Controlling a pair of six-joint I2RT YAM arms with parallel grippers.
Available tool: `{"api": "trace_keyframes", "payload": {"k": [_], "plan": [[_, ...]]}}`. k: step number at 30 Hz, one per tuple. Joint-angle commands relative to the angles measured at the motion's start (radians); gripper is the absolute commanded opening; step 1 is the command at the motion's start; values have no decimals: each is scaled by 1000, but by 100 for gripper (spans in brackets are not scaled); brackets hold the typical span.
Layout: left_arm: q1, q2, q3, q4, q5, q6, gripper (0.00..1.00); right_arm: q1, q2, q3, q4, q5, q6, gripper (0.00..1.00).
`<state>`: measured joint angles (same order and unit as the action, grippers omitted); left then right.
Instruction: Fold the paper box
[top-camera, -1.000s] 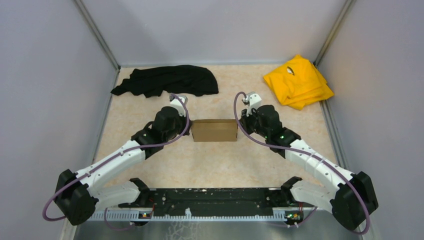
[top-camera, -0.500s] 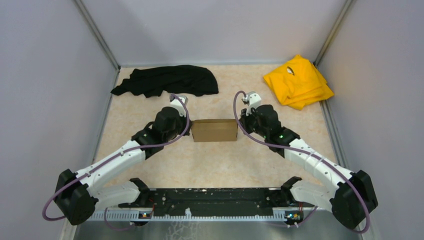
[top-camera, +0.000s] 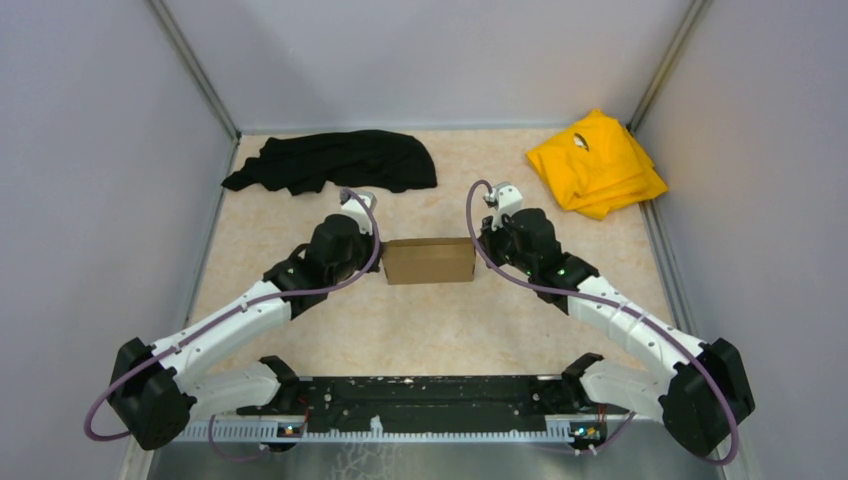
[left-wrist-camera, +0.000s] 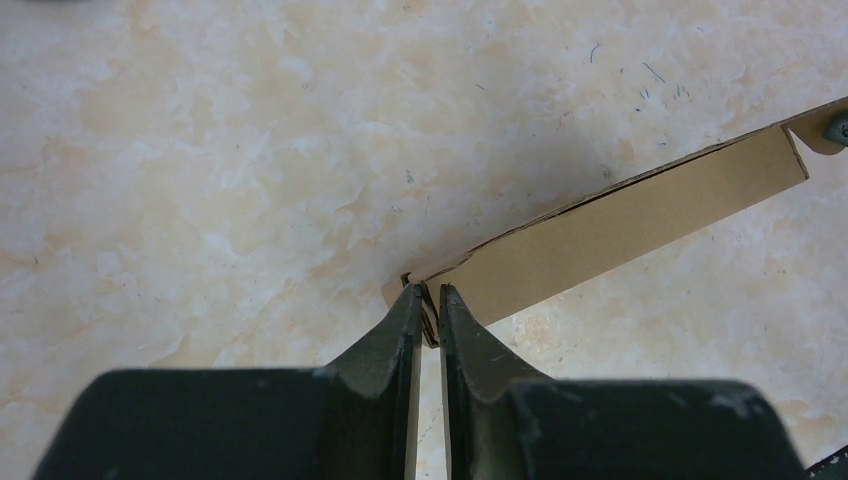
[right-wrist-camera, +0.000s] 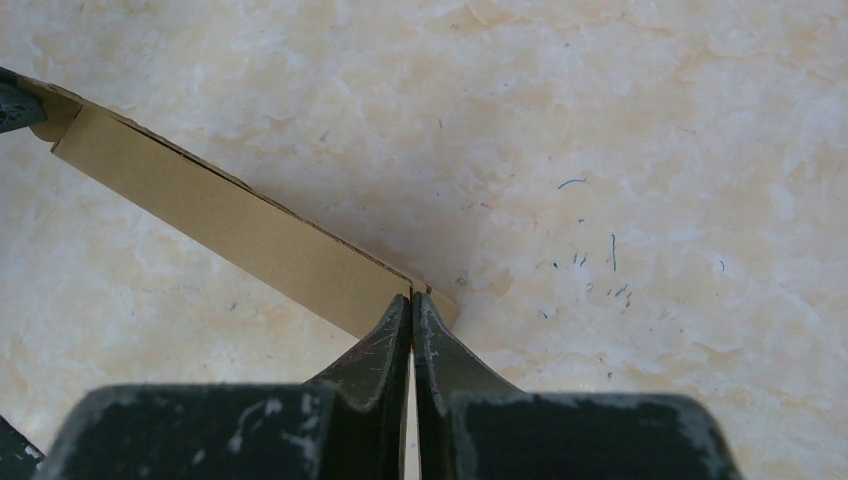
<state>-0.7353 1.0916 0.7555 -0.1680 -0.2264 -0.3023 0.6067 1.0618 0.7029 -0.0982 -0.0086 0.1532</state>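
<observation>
While both arms reach inward over a beige marbled table, a shallow brown paper box is held up above it, directly between the two sets of jaws, with one gripper at each short end.

Seen from its wrist camera, the left gripper has its dark jaws drawn almost together, leaving only a thin slit. A small edge of cardboard at the box's near corner sits inside that slit, pinched between the fingertips. From there the box's long side wall runs away from the jaws, up and to the right.

The right gripper has its jaws fully closed, tip against tip. They meet the opposite end of the box right at its corner, and a small cardboard tab pokes out just beside the right fingertip. Whether any cardboard is caught between these jaws cannot be told. The box's side wall stretches away from them, up and to the left.

A crumpled black cloth lies beyond the left jaws, well apart from them. A folded yellow cloth lies beyond the right jaws and off to their right, also well apart.
</observation>
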Motion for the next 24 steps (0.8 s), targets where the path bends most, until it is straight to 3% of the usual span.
{"api": "trace_keyframes", "payload": {"k": [1,24], "plan": [[-13,-2,22,-26,0,-2,16,28,6,48,16,-24,14,0],[-15,4,15,-26,0,-17,16,28,16,62,-1,-11,41,0]]}}
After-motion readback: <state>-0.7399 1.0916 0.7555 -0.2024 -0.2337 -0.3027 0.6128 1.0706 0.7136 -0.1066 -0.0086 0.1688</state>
